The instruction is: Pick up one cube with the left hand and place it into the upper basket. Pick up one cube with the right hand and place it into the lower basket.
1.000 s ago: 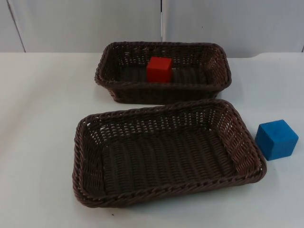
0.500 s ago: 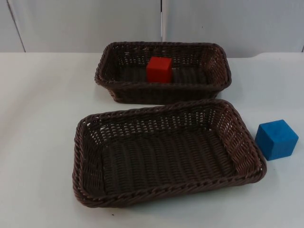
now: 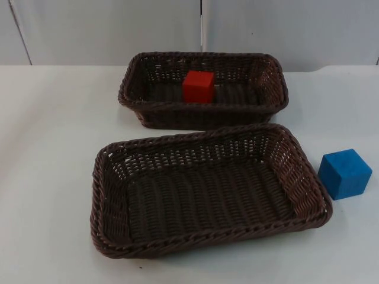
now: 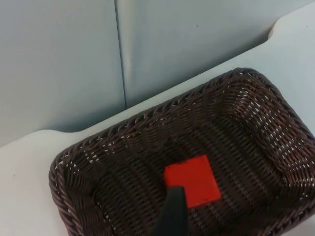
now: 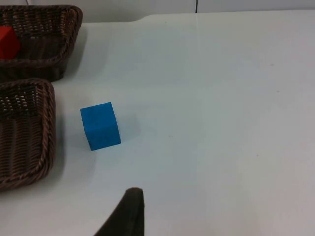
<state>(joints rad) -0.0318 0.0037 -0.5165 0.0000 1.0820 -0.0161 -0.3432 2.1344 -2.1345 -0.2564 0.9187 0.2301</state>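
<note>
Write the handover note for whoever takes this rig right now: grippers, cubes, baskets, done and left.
Left gripper: high up and back from the upper basket, pointing toward the red cube; holds nothing visible.
Right gripper: over the white table near the blue cube, not touching it.
Red cube: lies inside the upper basket, so the left arm's part looks done.
Blue cube: on the table just right of the lower basket, outside it.
Left to do: right arm picks up the blue cube and places it into the lower basket.
</note>
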